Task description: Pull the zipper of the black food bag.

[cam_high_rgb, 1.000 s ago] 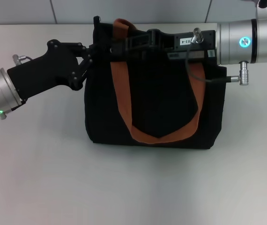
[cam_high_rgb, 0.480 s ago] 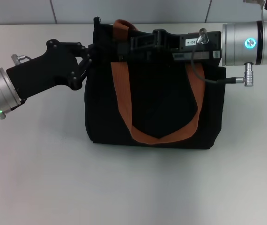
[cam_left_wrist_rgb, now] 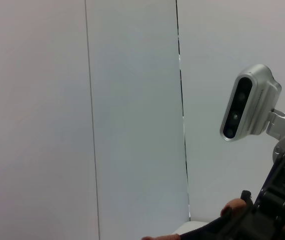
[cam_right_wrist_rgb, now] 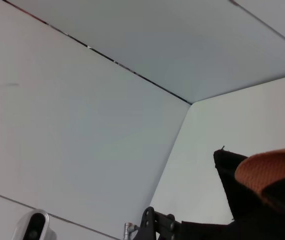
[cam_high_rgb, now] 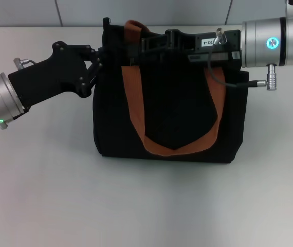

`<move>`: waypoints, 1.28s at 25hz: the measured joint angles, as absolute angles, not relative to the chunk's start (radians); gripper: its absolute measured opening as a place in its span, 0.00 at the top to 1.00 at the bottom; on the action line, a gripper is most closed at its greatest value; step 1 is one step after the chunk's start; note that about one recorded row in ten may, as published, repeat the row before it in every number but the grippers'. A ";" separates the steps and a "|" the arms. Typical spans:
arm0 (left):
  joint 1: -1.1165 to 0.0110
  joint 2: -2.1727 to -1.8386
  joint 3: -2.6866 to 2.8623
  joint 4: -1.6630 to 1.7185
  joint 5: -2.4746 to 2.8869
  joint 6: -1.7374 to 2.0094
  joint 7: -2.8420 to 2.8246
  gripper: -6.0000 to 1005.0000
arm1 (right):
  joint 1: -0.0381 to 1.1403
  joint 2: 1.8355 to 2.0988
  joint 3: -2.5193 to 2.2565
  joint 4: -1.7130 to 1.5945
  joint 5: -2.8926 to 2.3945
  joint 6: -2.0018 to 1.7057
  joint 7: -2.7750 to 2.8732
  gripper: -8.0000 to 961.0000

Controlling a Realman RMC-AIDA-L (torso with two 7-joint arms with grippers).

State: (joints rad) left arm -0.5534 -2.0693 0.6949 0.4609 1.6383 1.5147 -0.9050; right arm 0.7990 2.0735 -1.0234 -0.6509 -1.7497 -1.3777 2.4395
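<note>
left gripper (cam_high_rgb: 101,57) jaws sit against the bag's (cam_high_rgb: 169,118) upper left corner, look pinched on the fabric there. right gripper (cam_high_rgb: 136,49) jaws reach in over the bag's top edge from the right; cannot tell how far they are apart or whether they hold the zipper, black on black. head view: bag stands upright on the white table (cam_high_rgb: 146,206), centre, near the back wall. two orange straps (cam_high_rgb: 136,110): front one hangs in a u down the front face, back one pokes up behind the right gripper. zipper pull not visible, hidden under the right arm along the top edge. left arm comes in from the left low over the table, right arm lies across the bag top from the right, cable looping down the bag's right side. left wrist view: mostly wall, right arm's wrist camera (cam_left_wrist_rgb: 247,102) farther off, black gripper links and a bit of orange strap at the frame edge. right wrist view: wall panels, bag corner (cam_right_wrist_rgb: 232,170) and orange strap (cam_right_wrist_rgb: 267,167), left gripper (cam_right_wrist_rgb: 155,222) and its camera farther off.
</note>
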 joint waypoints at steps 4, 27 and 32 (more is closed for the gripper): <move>-0.554 -2.069 0.695 0.462 1.638 1.516 -0.905 0.97 | 0.801 2.074 -1.038 -0.652 -1.750 -1.369 2.426 0.63; -0.552 -2.071 0.695 0.462 1.637 1.518 -0.905 0.97 | 0.797 2.077 -1.057 -0.644 -1.741 -1.370 2.424 0.65; -0.553 -2.071 0.695 0.460 1.637 1.520 -0.905 0.97 | 0.798 2.077 -1.057 -0.644 -1.744 -1.370 2.427 0.71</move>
